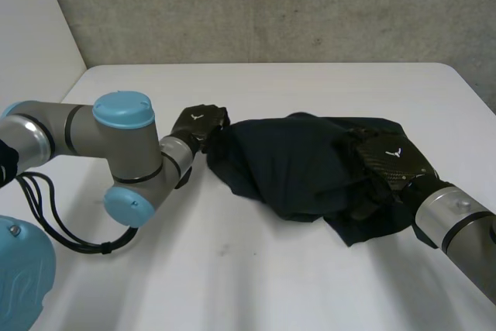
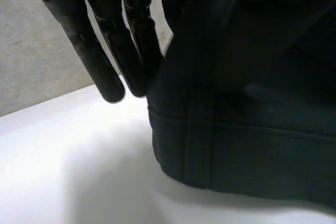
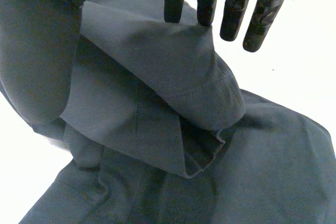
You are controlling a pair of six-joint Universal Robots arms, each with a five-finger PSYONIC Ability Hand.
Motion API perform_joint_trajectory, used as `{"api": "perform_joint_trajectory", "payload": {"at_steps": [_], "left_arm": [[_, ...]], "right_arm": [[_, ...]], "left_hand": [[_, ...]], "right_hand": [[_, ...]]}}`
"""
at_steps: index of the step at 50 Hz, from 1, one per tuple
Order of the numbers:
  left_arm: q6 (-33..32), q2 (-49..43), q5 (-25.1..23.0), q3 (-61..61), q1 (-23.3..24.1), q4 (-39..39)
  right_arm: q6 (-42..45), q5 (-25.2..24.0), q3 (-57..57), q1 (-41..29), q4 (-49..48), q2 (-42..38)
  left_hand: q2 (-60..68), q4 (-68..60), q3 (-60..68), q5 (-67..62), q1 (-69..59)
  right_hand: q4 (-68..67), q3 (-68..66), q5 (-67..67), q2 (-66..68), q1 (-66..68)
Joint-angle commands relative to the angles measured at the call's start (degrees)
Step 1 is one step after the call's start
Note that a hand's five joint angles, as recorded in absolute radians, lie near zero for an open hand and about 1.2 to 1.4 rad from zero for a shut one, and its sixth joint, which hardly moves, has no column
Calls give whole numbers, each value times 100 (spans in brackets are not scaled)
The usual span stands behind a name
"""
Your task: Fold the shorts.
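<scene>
I read dark, smooth-woven shorts (image 1: 298, 164) mounded on the white tabletop (image 1: 232, 269) | left hand (image 1: 198, 124) fingers (image 2: 105, 66) straight, pinching the stitched hem | right hand (image 1: 391, 159) fingers (image 3: 207, 3) open over a raised fold

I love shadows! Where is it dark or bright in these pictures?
Head view: the shorts look nearly black on the bright white table. Left wrist view: a soft grey shadow lies under the shorts' hem. Right wrist view: light picks out folds and seams.
</scene>
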State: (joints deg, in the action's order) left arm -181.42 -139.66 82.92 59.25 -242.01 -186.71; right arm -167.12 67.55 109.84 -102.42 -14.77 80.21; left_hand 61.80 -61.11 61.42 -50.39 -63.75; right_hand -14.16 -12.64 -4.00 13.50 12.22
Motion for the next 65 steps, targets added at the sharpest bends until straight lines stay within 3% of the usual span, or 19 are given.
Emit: {"api": "perform_joint_trajectory", "payload": {"at_steps": [1,5,10,16,20,28,35,37,39,40,43,47,51,54,58,59,63,65], "left_arm": [[-489,481,1416,104,-100,-84],[-877,1306,2034,349,-538,-653],[-1089,2126,2044,666,-1084,-1542],[-1106,2680,1799,588,-1182,-2167],[-1054,2742,1210,482,-1076,-2229],[-1054,2067,-519,631,82,-2176],[-1080,1670,-1567,1185,751,-1913],[-1106,1582,-1866,1361,927,-1685],[-1124,1530,-2025,1431,1076,-1527],[-1185,1547,-2086,1484,1225,-1378],[-1369,1565,-2087,1519,1349,-1210],[-1844,1626,-1938,1528,1359,-999],[-2213,1837,-1368,1581,1236,-665],[-2205,2152,-665,1651,1104,-393],[-2004,2513,363,1905,1086,-181],[-1820,2670,835,2063,1103,-103],[-1127,2996,1838,2511,1287,160],[-800,3093,2087,2670,1411,328]], "right_arm": [[12,4,-16,-15,54,38],[4,13,-7,-15,62,38],[-5,30,20,3,36,65],[-14,74,46,12,27,82],[-14,144,81,3,27,73],[-14,285,107,-6,36,91],[-14,373,116,20,18,108],[-14,417,116,20,10,135],[-14,487,116,20,10,179],[-14,496,116,20,10,196],[-5,549,116,38,-8,214],[12,549,99,55,-8,258],[56,514,81,47,-17,284],[205,470,81,29,-52,319],[564,426,81,29,-17,363],[723,391,72,20,18,363],[1426,163,99,-32,106,337],[1881,40,116,-32,202,267]], "left_hand": [[1820,-1889,1858,-1961,-1625],[1820,-1889,1858,-1961,-1625],[1820,-1889,1858,-1961,-1625],[1820,-1889,1858,-1961,-1625],[1820,-1889,1858,-1961,-1625],[1820,-1889,1858,-1961,-1625],[1820,-1889,1858,-1961,-1625],[770,-840,808,-912,-576],[-1563,1494,-1525,1422,1757],[-3325,3255,-3287,3183,3519],[-3745,3676,-3707,3604,3939],[-4703,4634,-4665,4562,4897],[-4957,4888,-4919,4816,5151],[-4907,4837,-4869,4766,5101],[-4806,4736,-4768,4665,5000],[-4756,4686,-4718,4615,4950],[-4755,4686,-4717,4614,4949],[-4739,4669,-4701,4597,4933]], "right_hand": [[416,264,400,-350,-222],[416,264,400,-350,-222],[416,264,400,-350,-222],[416,264,400,-350,-222],[416,264,400,-350,-222],[416,264,400,-350,-222],[416,264,400,-350,-222],[416,264,400,-350,-222],[416,264,400,-350,-222],[416,264,400,-350,-222],[416,264,400,-350,-222],[416,264,400,-350,-222],[416,264,400,-350,-222],[416,264,400,-350,-222],[416,264,400,-350,-222],[416,264,400,-350,-222],[416,264,400,-350,-222],[416,264,400,-350,-222]]}}
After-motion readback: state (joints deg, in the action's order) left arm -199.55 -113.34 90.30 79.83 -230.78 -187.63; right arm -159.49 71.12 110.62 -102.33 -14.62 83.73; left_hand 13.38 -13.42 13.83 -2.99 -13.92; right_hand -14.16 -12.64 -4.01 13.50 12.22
